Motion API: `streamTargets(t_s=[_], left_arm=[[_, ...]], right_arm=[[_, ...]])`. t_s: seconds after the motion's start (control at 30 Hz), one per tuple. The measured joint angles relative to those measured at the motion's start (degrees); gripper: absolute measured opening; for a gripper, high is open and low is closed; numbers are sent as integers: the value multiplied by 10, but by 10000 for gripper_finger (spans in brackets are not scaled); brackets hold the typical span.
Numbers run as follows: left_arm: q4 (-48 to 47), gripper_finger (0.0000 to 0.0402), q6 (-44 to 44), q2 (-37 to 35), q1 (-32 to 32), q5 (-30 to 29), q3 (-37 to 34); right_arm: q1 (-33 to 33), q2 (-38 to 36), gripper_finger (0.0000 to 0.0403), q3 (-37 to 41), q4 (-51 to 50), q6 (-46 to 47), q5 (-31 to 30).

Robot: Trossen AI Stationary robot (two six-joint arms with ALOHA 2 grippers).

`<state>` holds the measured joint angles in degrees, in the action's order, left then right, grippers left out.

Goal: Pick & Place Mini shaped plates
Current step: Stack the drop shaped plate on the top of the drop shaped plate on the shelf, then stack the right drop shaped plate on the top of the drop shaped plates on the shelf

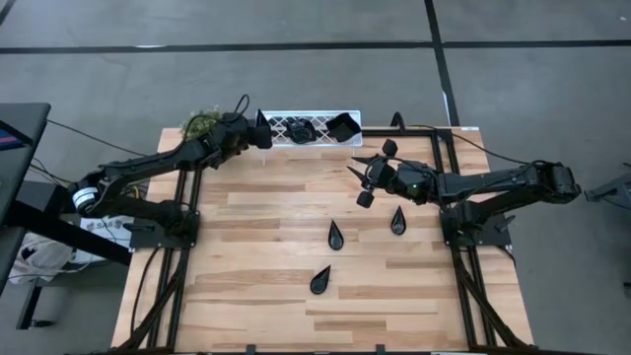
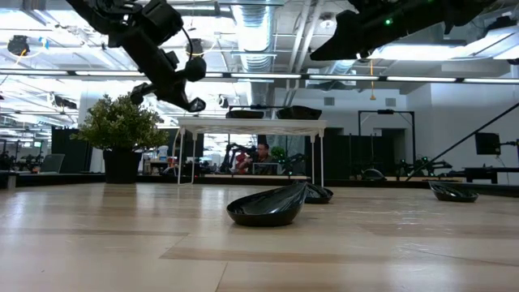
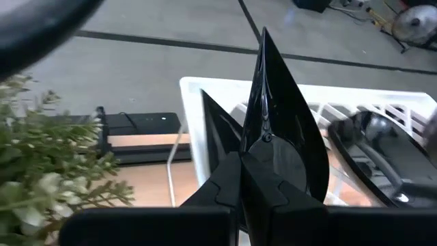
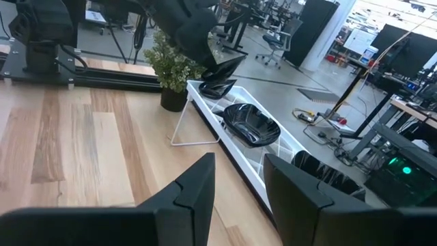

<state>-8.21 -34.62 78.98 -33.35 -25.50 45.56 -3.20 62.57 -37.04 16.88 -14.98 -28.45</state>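
- The left arm stretches from the bench's left side toward the far edge, its left gripper (image 1: pixel 262 129) raised over the left end of the white lattice tray (image 1: pixel 296 116); the fingers (image 3: pixel 235 181) are clamped together on a teardrop plate (image 3: pixel 280 130) held on edge, its point aimed away from the wrist.
- The right arm reaches in from the right side, its right gripper (image 1: pixel 367 176) hanging above the bench's middle, short of the tray; its 2 fingers (image 4: pixel 194 188) stand apart with nothing between them.
- The bench (image 1: pixel 256 247) is pale wood planking on a dark frame, set on a grey floor crossed by dark lines; a small green potted plant (image 1: pixel 202 123) stands at the far left corner beside the tray.
- The low view looks across into an open workshop with exposed ceiling ducts, desks and a person seated far behind.
- 3 loose teardrop plates lie flat on the bench, well apart from either gripper: one (image 1: pixel 397 221) nearest the right arm, one (image 1: pixel 335 235) near the centre, one (image 1: pixel 320 279) closer to the near edge.
- In the tray, a wavy-edged plate (image 4: pixel 251 124) and a squarish plate (image 1: pixel 342 127) already rest.
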Motion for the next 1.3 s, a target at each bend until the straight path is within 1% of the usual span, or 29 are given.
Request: streamTargets(t_s=[0.93, 1.03, 1.3], left_arm=[[-5, 5, -3, 0, -5, 3, -1], [-4, 16, -3, 0, -5, 3, -1], [-4, 70, -4, 0, -5, 3, -1]], right_arm=[[0, 0, 120, 0, -2, -5, -1], [0, 0, 120, 0, -2, -6, -1], [0, 0, 120, 0, -2, -6, -1]])
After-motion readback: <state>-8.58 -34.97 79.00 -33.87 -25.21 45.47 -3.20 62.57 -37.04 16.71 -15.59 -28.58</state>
